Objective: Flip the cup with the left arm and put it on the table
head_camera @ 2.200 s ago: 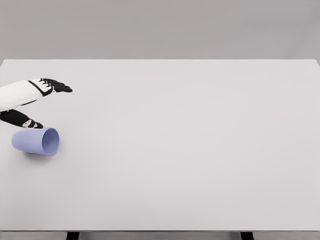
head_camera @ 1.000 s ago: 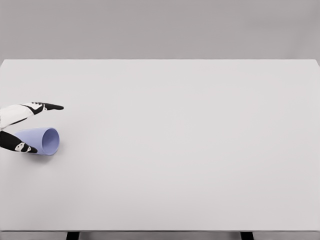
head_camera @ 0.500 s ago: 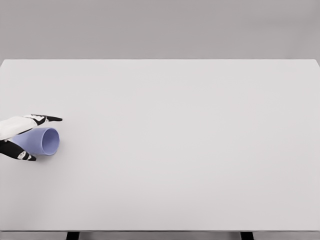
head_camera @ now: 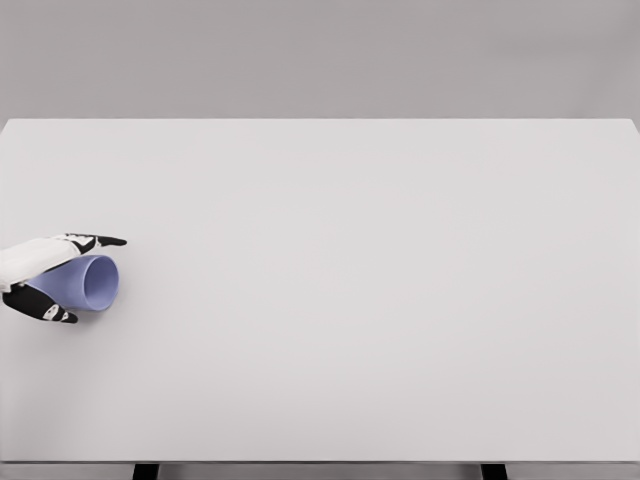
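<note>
A lilac cup (head_camera: 72, 280) lies on its side near the left edge of the white table (head_camera: 360, 280), with its open mouth facing right. My left hand (head_camera: 95, 279) comes in from the left edge and clasps the cup's body. Its black fingers (head_camera: 98, 241) stretch along the cup's top, and the thumb (head_camera: 50, 310) presses in from below. The cup's closed base is hidden behind the white palm. The right arm does not show in the head view.
The table's left edge runs just beside the cup and hand. The front edge (head_camera: 320, 462) lies well below them, with two dark table legs under it. Nothing else stands on the table.
The left hand came down from behind the cup and settled around it, fingers over the top and thumb underneath. In the last half second the thumb closed in slightly; the cup stayed put.
</note>
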You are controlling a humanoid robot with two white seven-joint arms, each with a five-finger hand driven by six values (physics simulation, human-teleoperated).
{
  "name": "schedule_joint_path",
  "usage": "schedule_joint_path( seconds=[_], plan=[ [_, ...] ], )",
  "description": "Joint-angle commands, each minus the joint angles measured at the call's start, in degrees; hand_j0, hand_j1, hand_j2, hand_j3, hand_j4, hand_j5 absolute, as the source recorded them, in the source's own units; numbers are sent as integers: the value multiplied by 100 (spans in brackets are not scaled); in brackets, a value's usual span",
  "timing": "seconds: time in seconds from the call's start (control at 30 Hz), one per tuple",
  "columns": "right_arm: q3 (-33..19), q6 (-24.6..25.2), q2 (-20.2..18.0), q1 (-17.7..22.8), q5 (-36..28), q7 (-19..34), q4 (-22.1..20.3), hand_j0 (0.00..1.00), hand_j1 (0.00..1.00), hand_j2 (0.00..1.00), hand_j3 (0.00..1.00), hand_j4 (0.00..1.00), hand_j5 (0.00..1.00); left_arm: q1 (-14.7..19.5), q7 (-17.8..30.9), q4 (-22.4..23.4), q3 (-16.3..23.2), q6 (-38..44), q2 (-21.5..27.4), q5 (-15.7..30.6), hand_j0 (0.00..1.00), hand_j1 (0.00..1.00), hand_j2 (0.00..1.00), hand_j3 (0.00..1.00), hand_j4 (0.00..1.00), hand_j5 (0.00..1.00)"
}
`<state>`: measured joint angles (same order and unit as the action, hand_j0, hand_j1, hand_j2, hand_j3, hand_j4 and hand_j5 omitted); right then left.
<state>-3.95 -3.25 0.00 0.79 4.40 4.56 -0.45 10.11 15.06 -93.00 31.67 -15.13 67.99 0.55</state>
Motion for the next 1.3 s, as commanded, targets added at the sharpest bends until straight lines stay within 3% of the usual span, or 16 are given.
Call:
schedule_joint_path(
  seconds=[0.0,0.67,0.8,0.93,1.13,1.27],
  plan=[
    [0,0,0,0,0,1,1,100,100,100,100,100,100,0,-3,98,-3,2,-57,-73,100,100,100,100,100,100],
    [0,0,0,0,0,1,1,100,100,100,100,100,100,26,6,98,-3,-16,-119,-143,100,100,100,100,100,100],
    [0,0,0,0,0,1,1,100,100,100,100,100,100,26,59,98,5,-86,-207,-143,72,72,72,72,72,72],
    [0,0,0,0,0,1,1,100,100,100,100,100,100,26,76,98,6,-86,-224,-152,70,70,70,70,70,70],
    [0,0,0,0,0,1,1,100,100,100,100,100,100,53,67,107,6,-130,-242,-91,59,59,59,59,59,59],
    [0,0,0,0,0,1,1,100,100,100,100,100,100,176,76,115,-3,-297,-233,287,60,60,60,60,60,60]
  ],
)
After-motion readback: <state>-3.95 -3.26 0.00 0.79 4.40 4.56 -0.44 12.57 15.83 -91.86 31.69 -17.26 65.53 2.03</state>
